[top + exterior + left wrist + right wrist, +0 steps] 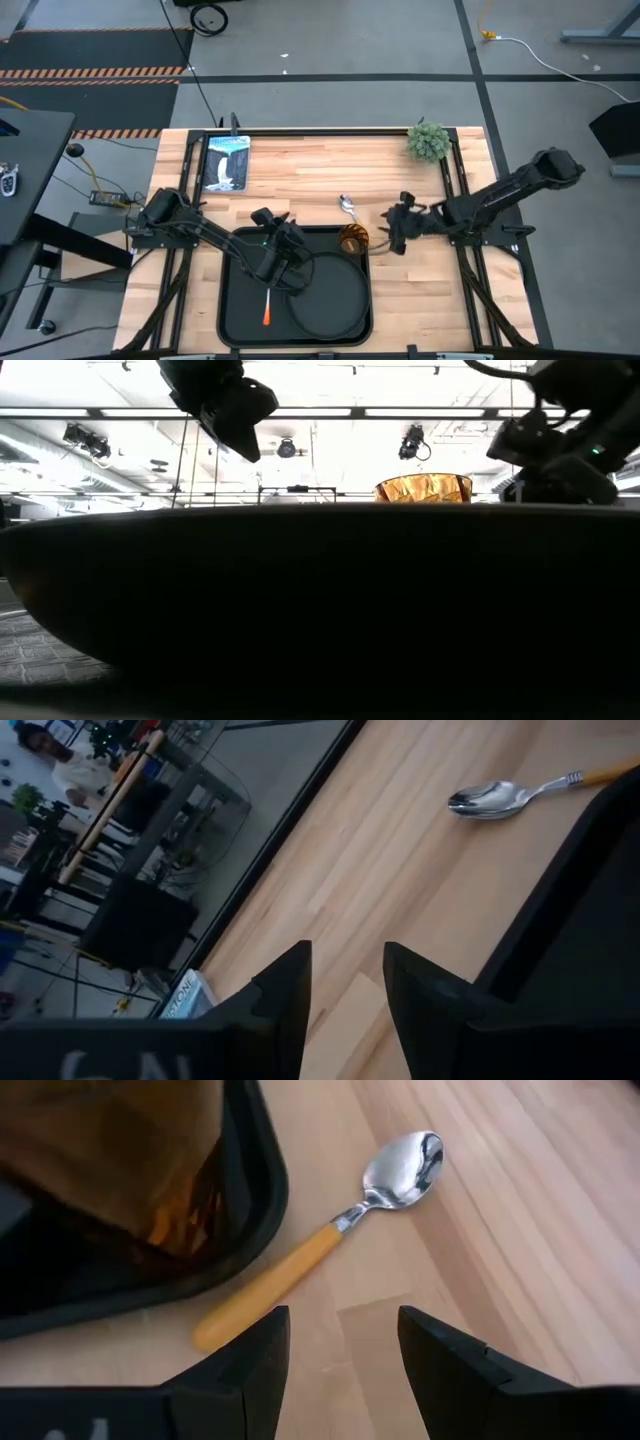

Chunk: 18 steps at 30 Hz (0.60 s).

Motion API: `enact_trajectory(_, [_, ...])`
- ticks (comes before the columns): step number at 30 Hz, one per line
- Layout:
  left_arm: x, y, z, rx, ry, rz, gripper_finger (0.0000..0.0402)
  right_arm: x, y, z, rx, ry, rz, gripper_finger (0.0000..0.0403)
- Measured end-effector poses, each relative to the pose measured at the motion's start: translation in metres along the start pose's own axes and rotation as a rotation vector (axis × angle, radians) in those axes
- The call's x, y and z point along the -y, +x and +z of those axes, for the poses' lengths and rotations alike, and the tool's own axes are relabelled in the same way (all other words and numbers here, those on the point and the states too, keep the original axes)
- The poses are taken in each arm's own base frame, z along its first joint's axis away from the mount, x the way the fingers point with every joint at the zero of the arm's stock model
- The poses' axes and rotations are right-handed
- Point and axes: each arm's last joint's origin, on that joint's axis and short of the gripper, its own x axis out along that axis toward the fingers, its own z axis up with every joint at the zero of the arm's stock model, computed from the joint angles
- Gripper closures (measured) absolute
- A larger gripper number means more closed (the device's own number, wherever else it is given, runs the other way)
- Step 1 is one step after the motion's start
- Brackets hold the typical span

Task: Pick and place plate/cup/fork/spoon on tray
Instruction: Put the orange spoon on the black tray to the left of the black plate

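Observation:
The black tray (pixel 240 300) lies at the table's near middle. The round black plate (pixel 325 300) lies in its right half. The fork (pixel 268 306) lies in the tray left of the plate, and only its red handle shows clearly. The amber cup (pixel 352 238) stands upright in the tray's far right corner. The spoon (pixel 348 207) lies on the wood just beyond that corner, its bowl toward the far edge. My left gripper (pixel 292 236) is open and empty above the tray's far part. My right gripper (pixel 390 230) is open and empty, just right of the cup, with the spoon (pixel 370 1210) ahead of its fingers.
A small green plant (pixel 428 141) stands at the table's far right corner. A blue and white booklet (pixel 225 162) lies at the far left. In the low view the dark rim (pixel 320 600) fills the foreground and only the cup's top (pixel 423 488) shows above it.

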Motion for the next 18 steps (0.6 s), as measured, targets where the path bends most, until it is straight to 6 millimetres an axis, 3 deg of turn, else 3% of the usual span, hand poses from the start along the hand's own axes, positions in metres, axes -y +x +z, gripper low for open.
enact_trajectory(8, [0.0, 0.0, -0.001, -0.016, -0.035, -0.007, 0.0267, -0.028, 0.012, -0.018, -0.04, -0.07, 0.0, 0.0205])
enact_trajectory(18, [-0.002, 0.0, -0.002, -0.025, -0.017, 0.0, 0.0267, -0.053, 0.03, -0.027, -0.028, -0.031, -0.025, 0.0156])
